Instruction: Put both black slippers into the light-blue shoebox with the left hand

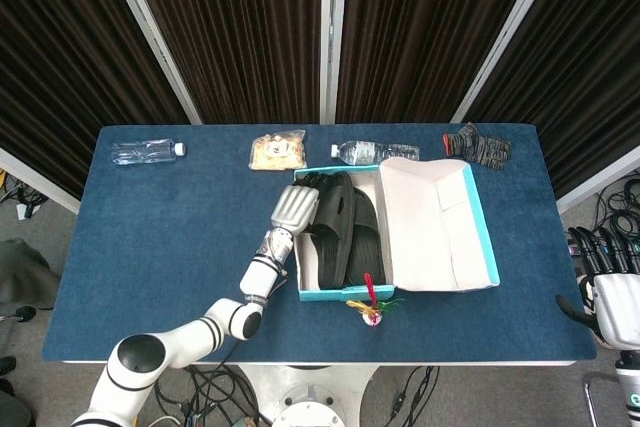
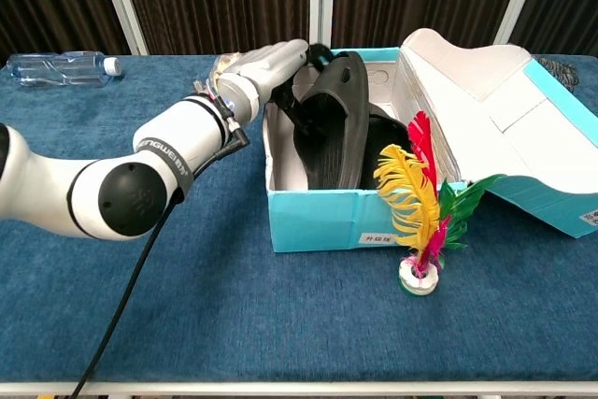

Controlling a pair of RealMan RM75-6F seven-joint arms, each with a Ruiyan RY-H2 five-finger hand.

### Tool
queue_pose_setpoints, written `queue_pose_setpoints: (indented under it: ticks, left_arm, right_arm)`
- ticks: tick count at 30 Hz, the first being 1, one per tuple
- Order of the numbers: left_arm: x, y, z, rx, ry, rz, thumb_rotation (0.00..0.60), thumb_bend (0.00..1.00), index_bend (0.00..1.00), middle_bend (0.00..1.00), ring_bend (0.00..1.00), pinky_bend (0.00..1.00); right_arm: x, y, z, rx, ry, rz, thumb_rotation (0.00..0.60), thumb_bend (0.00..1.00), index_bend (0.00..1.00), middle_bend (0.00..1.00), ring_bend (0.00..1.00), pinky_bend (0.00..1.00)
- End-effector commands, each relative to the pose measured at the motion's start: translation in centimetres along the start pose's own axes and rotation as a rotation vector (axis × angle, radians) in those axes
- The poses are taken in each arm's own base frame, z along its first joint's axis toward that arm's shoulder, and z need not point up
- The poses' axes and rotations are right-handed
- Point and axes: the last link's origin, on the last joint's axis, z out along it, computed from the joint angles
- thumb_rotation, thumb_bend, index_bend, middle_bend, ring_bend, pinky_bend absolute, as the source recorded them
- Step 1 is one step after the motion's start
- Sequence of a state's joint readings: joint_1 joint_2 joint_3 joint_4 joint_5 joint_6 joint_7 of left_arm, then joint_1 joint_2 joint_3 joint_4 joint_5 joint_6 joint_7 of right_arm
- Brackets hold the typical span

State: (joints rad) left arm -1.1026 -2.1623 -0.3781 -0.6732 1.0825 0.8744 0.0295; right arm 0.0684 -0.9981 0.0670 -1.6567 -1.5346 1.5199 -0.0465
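Note:
The light-blue shoebox (image 1: 490, 247) (image 2: 322, 223) stands open at mid table, its lid (image 1: 440, 222) (image 2: 495, 105) folded back to the right. One black slipper (image 1: 368, 237) (image 2: 383, 142) lies flat inside. The other black slipper (image 1: 332, 222) (image 2: 327, 119) leans on its edge against the box's left wall, sole toward the chest camera. My left hand (image 1: 297, 209) (image 2: 266, 64) reaches over the left rim and holds this slipper by its upper edge. My right hand (image 1: 612, 292) hangs off the table's right edge, fingers apart and holding nothing.
A feather shuttlecock (image 1: 371, 309) (image 2: 418, 217) stands just in front of the box. Along the back edge lie a water bottle (image 1: 146, 152) (image 2: 61, 65), a snack bag (image 1: 278, 151), a second bottle (image 1: 368, 151) and a dark glove (image 1: 477, 145).

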Motion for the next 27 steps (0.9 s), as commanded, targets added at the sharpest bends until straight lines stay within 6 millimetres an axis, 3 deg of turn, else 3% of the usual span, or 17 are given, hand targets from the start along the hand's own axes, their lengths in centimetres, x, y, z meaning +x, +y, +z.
queue_pose_setpoints:
  ticks: [1, 10, 18, 20, 22, 27]
  left_arm:
    - [0.3, 0.1, -0.1, -0.021, 0.016, 0.028, 0.6, 0.02, 0.03, 0.0, 0.0, 0.19]
    - [2.7, -0.7, -0.4, -0.048, -0.047, 0.106, 0.6, 0.02, 0.0, 0.0, 0.0, 0.12]
    - [8.9, -0.9, -2.3, -0.071, -0.164, 0.09, 0.6, 0.02, 0.01, 0.0, 0.0, 0.1]
    - [10.0, -0.6, -2.7, -0.083, -0.175, 0.073, 0.6, 0.07, 0.04, 0.0, 0.0, 0.1]
    - [10.9, -0.2, -3.0, -0.105, -0.192, 0.073, 0.6, 0.21, 0.09, 0.01, 0.0, 0.1]
    - [11.1, 1.5, -3.0, -0.174, -0.224, 0.091, 0.6, 0.47, 0.2, 0.11, 0.0, 0.1]
  right_arm:
    - [0.0, 0.0, 0.0, 0.001, 0.001, 0.001, 0.6, 0.07, 0.0, 0.1, 0.0, 0.05]
    - [0.0, 0.0, -0.1, 0.005, 0.001, 0.004, 0.6, 0.07, 0.0, 0.1, 0.0, 0.05]
    - [0.0, 0.1, -0.1, 0.006, 0.0, 0.008, 0.6, 0.08, 0.0, 0.1, 0.0, 0.05]
    - [-0.1, 0.1, -0.1, 0.008, 0.001, 0.009, 0.6, 0.08, 0.0, 0.1, 0.0, 0.05]
    - [-0.1, 0.0, -0.1, 0.01, 0.0, 0.009, 0.6, 0.08, 0.0, 0.1, 0.0, 0.05]
    - [-0.2, 0.0, 0.0, 0.013, 0.0, 0.011, 0.6, 0.08, 0.0, 0.1, 0.0, 0.05]
